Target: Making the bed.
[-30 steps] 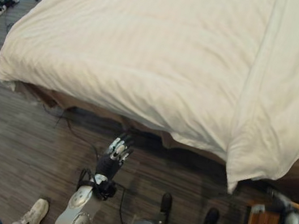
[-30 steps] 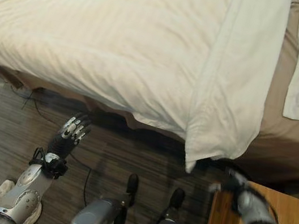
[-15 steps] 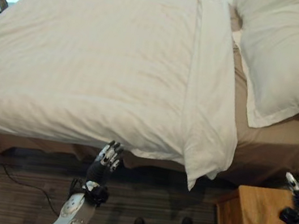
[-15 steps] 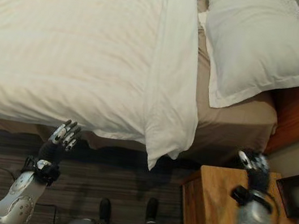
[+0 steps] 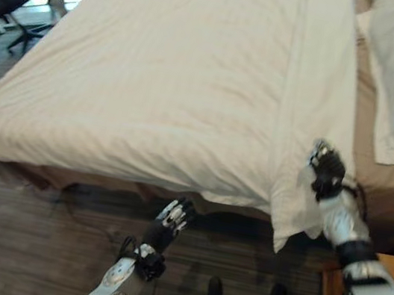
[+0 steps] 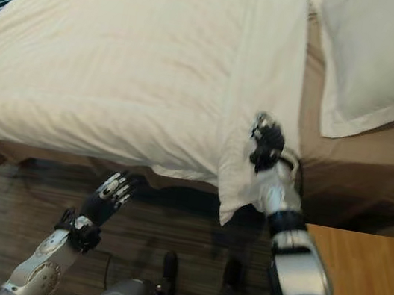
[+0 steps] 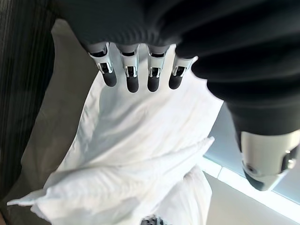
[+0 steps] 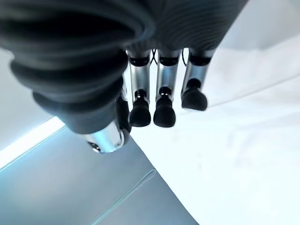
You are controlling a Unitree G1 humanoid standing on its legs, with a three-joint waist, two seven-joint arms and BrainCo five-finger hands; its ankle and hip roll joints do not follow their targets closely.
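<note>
Cream striped duvet (image 5: 169, 90) spread over bed, folded white band (image 6: 263, 90) running away from robot. Right hand (image 6: 266, 145) over band's near corner, fingers nearly closed. Left hand (image 6: 107, 197) lower, open, empty, farther off.

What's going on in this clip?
A humanoid robot stands at the side of a bed, making it. Its right hand is up at the folded-over band of the white duvet, near the corner that hangs off the side, fingers nearly closed. Its left hand hovers open, low by the edge. A pillow lies at the head.
</note>
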